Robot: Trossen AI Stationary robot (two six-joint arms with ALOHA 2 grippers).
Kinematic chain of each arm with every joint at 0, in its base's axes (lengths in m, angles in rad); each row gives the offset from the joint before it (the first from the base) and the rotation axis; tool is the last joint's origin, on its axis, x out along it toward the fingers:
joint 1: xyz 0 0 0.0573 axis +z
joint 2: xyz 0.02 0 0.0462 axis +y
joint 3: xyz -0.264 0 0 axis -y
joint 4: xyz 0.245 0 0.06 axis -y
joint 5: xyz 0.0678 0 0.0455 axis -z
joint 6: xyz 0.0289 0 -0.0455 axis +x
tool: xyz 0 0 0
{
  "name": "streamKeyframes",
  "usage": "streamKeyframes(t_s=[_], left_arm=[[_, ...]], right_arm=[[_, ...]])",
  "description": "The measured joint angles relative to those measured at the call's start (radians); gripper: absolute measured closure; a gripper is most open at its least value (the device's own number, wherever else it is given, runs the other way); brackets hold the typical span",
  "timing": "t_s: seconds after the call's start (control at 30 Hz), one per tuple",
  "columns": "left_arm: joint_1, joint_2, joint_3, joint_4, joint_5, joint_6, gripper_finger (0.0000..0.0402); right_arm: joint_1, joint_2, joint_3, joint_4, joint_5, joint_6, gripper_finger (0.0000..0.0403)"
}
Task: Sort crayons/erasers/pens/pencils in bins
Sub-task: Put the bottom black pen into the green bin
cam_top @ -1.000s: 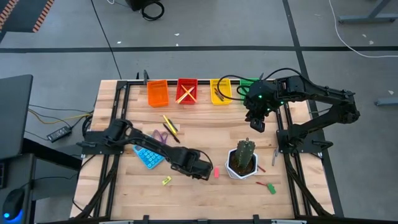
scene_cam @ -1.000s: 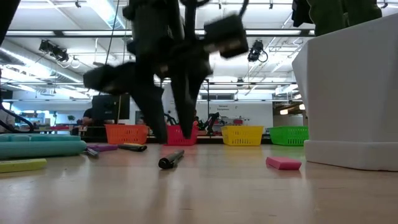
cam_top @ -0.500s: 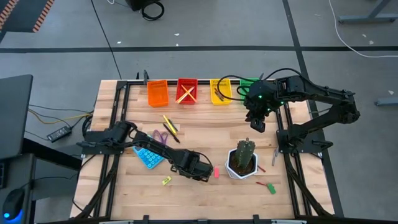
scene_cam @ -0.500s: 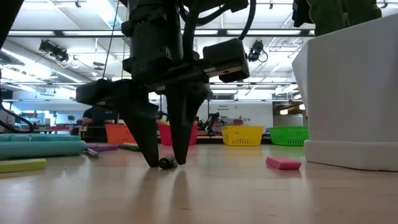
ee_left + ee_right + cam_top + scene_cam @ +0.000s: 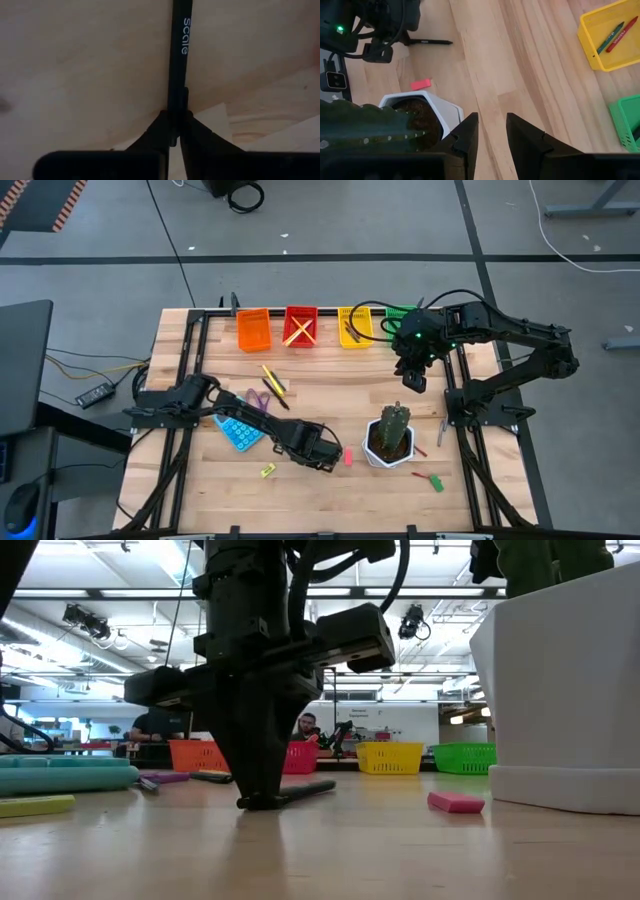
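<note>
Left arm runs low across the table's near half, reaching from its base at the left edge toward the middle; wrist bent down, left gripper point(image 5: 262, 802) pointing straight at the tabletop with fingertips on the surface; its two dark fingers point(image 5: 167, 131) pressed together, pinching a thin black pen point(image 5: 179, 60) near one end; the pen lies flat on the wood; right arm raised at the far right, elbow folded, forearm angled in over the table; right gripper point(image 5: 489, 131) hangs above the wood, jaws parted with a clear gap, nothing between them
</note>
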Motion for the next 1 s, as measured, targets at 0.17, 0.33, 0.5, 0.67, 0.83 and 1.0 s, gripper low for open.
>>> streamKeyframes(t_s=[0.17, 0.33, 0.5, 0.67, 0.83, 1.0], left_arm=[[0.001, 0.000, 0.000, -0.003, 0.000, 0.002, 0.0362], [0.010, -0.015, -0.003, -0.005, -0.015, 0.004, 0.0340], [0.032, -0.061, -0.004, 0.004, -0.051, 0.027, 0.0354], [0.062, -0.105, -0.003, 0.013, -0.084, 0.069, 0.0372], [0.098, -0.161, -0.001, 0.035, -0.140, 0.120, 0.0381], [0.136, -0.208, -0.001, 0.044, -0.169, 0.174, 0.0396]], right_arm=[[0.000, 0.000, 0.000, 0.004, 0.000, 0.000, 0.0295], [0.000, 0.000, 0.000, 0.004, 0.000, 0.000, 0.0295], [0.000, 0.000, 0.000, 0.004, 0.000, 0.000, 0.0295], [-0.001, 0.000, 0.000, 0.003, 0.001, -0.015, 0.0295], [-0.001, -0.002, 0.000, -0.008, 0.048, -0.027, 0.0295], [-0.010, -0.021, 0.000, -0.011, 0.089, -0.020, 0.0295]])
